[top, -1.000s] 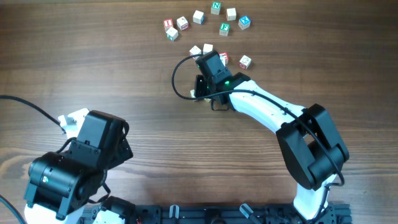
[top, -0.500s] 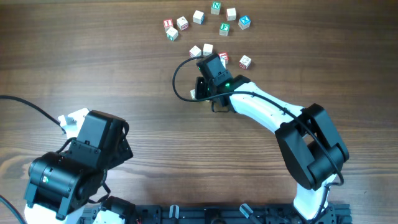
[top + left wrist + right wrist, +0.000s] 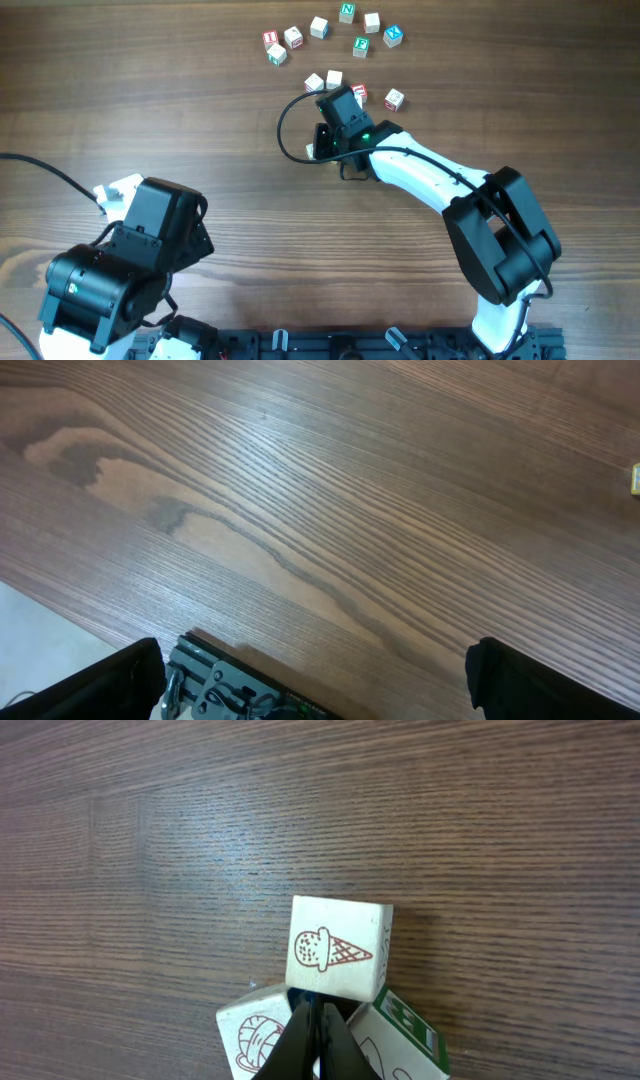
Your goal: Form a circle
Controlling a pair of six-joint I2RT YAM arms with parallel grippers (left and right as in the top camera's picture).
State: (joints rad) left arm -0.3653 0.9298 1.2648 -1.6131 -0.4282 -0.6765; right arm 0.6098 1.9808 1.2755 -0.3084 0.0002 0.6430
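Observation:
Several pale wooden letter cubes lie in a loose arc at the table's far side, among them a green N cube (image 3: 347,12) and a blue cube (image 3: 393,35). No closed circle shows. My right gripper (image 3: 318,1012) is shut, empty, its tips wedged among three cubes: an ice-cream cube (image 3: 338,948) ahead, a yarn-picture cube (image 3: 252,1038) on its left and a green-edged cube (image 3: 402,1036) on its right. From overhead these sit around the right gripper (image 3: 337,98). My left gripper (image 3: 315,675) stands open over bare wood, far from the cubes.
A red-lettered cube (image 3: 394,99) lies just right of the right wrist. A black cable (image 3: 284,128) loops left of that wrist. The left arm (image 3: 140,250) fills the near left corner. The table's front edge (image 3: 60,622) lies close below the left gripper.

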